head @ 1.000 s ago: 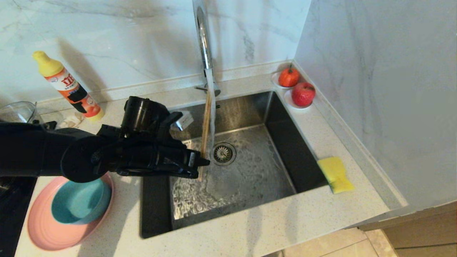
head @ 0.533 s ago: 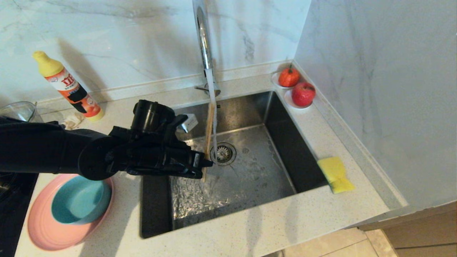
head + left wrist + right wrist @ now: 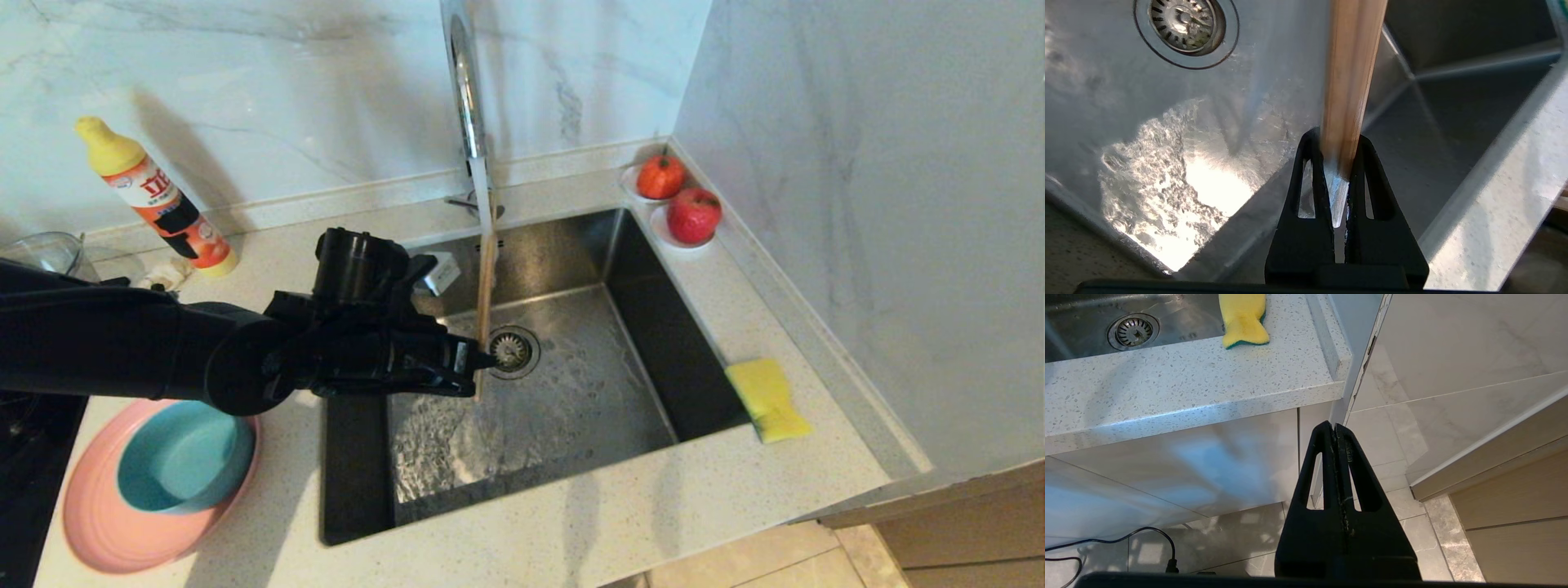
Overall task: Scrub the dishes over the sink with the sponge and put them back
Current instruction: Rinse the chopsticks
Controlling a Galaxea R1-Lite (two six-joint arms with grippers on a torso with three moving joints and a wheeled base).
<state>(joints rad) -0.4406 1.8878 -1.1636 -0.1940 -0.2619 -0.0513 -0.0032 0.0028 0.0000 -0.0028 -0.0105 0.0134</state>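
The sink [image 3: 571, 384] ran wet under the tap [image 3: 465, 90]. The left gripper [image 3: 478, 359], clamped on wooden chopsticks [image 3: 486, 278], had carried them rightward into the stream: rinsing only. Plate [image 3: 106, 523], bowl [image 3: 184, 457] and sponge [image 3: 767, 398] lay untouched; right gripper [image 3: 1336, 435] hung closed, empty.

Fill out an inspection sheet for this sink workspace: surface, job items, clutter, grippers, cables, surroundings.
Surface: speckled countertop; sink wet, tap running.
Job items: teal bowl sits in pink plate, left of sink; sponge on the right rim.
Clutter: detergent bottle, glass bowl, two red fruits.
Grippers: left gripper shut on wooden chopsticks under the stream; right gripper shut, parked above counter level.
Cables: black cable on floor.
Surroundings: marble walls, tiled floor.
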